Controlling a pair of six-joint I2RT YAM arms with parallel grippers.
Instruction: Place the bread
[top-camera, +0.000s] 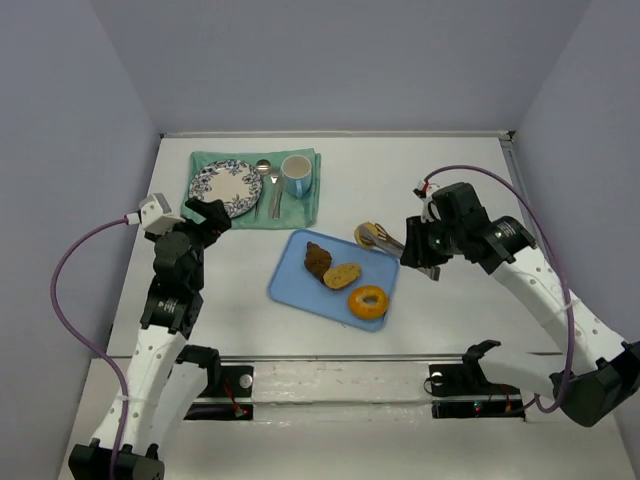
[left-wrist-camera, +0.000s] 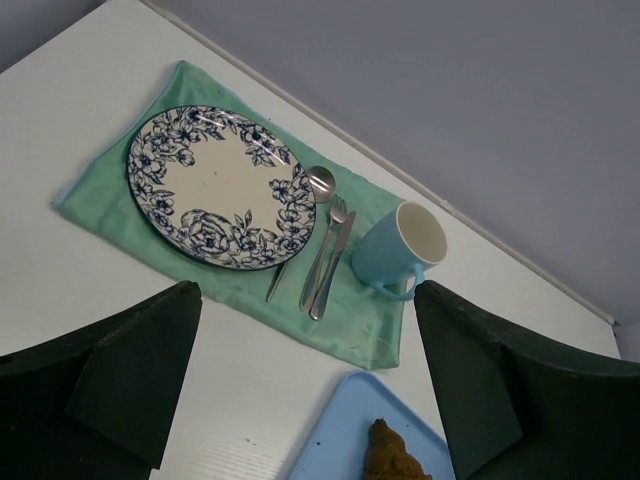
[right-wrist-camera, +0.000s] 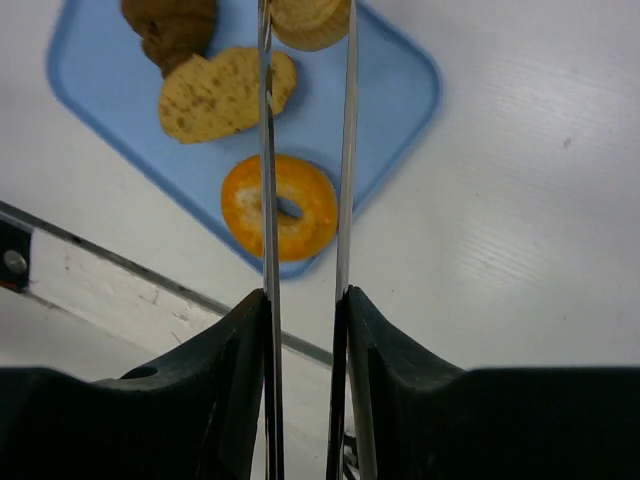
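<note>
One bun (right-wrist-camera: 310, 20) hangs pinched in tongs (right-wrist-camera: 266, 200) squeezed by the right gripper (right-wrist-camera: 305, 300) at the tray's (right-wrist-camera: 400, 90) far right edge, the left gripper (left-wrist-camera: 308, 330) hovers spread near the plate (left-wrist-camera: 220, 185), so I'd judge a leftward carry and gentle release comes next.

On my screens the counter (top-camera: 480, 180) is white, and the tray (top-camera: 295, 278) on it is light blue. The bread (right-wrist-camera: 305, 20) is golden-tan, the ring-shaped bagel (top-camera: 356, 303) is bright orange, the oval slice (top-camera: 343, 275) is pale tan with small darker specks, and the last piece (top-camera: 318, 260) is dark brown. I also see a mint green cloth (left-wrist-camera: 100, 205), a white plate (left-wrist-camera: 200, 235) with a dark blue flower pattern around its rim, a light blue mug (left-wrist-camera: 380, 262) that is white inside, and silver cutlery (left-wrist-camera: 325, 255).
</note>
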